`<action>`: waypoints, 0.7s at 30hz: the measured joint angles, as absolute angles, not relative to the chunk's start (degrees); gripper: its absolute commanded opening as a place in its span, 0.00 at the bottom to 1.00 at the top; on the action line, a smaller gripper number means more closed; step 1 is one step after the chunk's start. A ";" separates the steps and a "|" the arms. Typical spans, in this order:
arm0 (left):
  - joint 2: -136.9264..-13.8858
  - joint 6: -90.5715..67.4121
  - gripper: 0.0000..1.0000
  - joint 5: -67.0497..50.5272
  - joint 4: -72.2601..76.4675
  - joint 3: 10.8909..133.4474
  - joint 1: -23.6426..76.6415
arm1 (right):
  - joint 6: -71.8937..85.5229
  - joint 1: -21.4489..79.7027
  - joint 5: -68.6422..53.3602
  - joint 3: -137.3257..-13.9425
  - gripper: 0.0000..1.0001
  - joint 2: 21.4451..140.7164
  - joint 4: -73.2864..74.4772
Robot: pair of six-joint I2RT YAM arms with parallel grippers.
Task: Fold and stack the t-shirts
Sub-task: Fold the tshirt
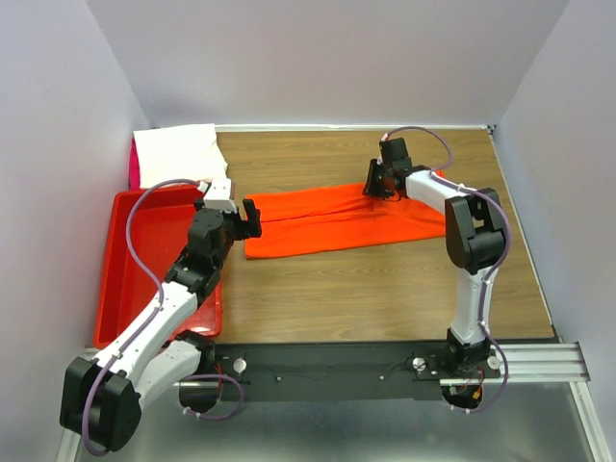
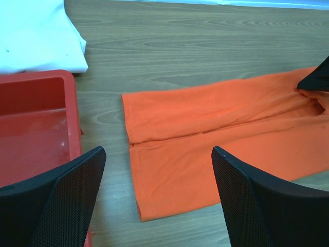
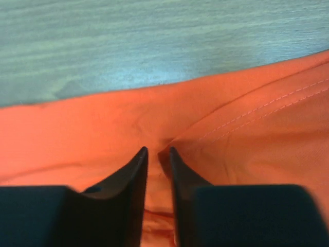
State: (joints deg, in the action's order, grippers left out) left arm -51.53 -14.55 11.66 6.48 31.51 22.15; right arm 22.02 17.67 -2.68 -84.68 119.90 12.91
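The orange-red t-shirt (image 1: 327,226) lies on the wooden table, folded into a long strip. My left gripper (image 1: 243,221) is open and empty, hovering just off the strip's left end; in the left wrist view (image 2: 157,154) the shirt's left hem (image 2: 154,170) lies between the fingers. My right gripper (image 1: 377,183) is down on the strip's far edge, right of its middle. In the right wrist view (image 3: 158,150) its jaws are parted around a fold of the orange cloth (image 3: 77,128). The folded white t-shirt (image 1: 175,152) lies at the back left, with a sliver of the pink one (image 1: 132,164) beside it.
A rigid red plastic bin (image 1: 135,269) sits at the left, under my left arm; its rim (image 2: 72,103) is close to the left finger. The white t-shirt (image 2: 36,36) lies just beyond the bin. Grey walls enclose the table.
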 measured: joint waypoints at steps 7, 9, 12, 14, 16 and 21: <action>-58.52 -14.20 0.90 8.38 6.35 35.35 22.15 | 23.44 17.67 -2.50 -79.81 0.53 111.57 12.91; -63.44 -13.96 0.89 7.20 5.93 39.31 22.15 | 24.49 17.12 -2.46 -77.38 0.54 107.42 12.03; -72.82 -13.69 0.88 6.13 4.25 47.33 22.15 | 27.70 14.44 -3.07 -70.22 0.54 99.13 11.31; -81.89 -13.43 0.82 5.30 1.72 55.35 22.15 | 29.98 11.09 -4.80 -66.22 0.54 96.27 9.30; -90.06 -13.17 0.74 4.67 -2.07 62.17 22.15 | 32.77 6.17 -6.92 -60.95 0.54 94.15 7.55; -106.76 -13.15 0.61 3.11 -9.28 75.92 22.15 | 36.29 -1.50 -11.55 -51.16 0.50 93.41 5.78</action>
State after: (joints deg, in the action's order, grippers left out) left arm -106.76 -13.15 3.11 -9.28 75.92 22.15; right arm 36.29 -1.50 -11.55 -51.16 93.41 5.78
